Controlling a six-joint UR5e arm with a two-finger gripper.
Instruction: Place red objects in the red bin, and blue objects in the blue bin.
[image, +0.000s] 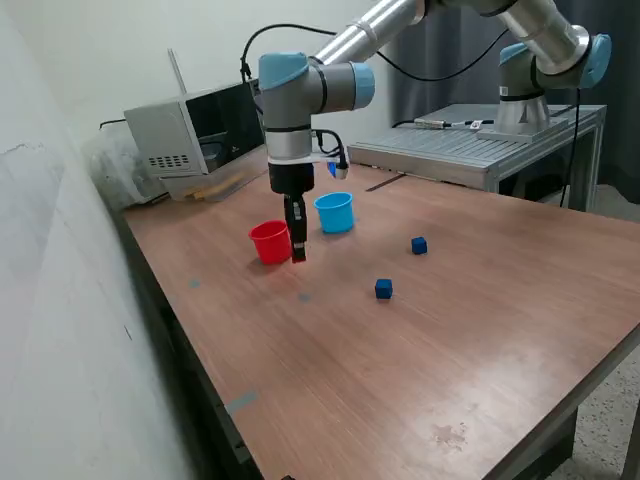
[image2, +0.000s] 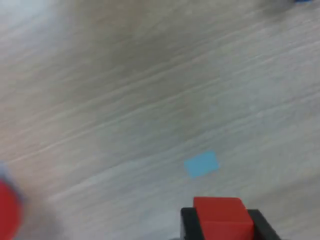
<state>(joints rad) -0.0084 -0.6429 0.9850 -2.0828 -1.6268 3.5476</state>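
Holding: a red cube (image2: 220, 215) is clamped between the jaws of the gripper (image: 297, 252), just beside the red cup (image: 270, 241).
Remaining: two blue cubes, near (image: 384, 289) and far (image: 418, 245), are left on the table (image: 480, 330), at 4 o'clock from the blue cup (image: 335, 212).
Progress: judged early; a second red cube is not seen.

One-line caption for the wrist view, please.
Hand grips a red cube above the wood table.

A wooden table (image: 420, 340) carries a grey box (image: 190, 135) and blue tape patch (image2: 201, 163).
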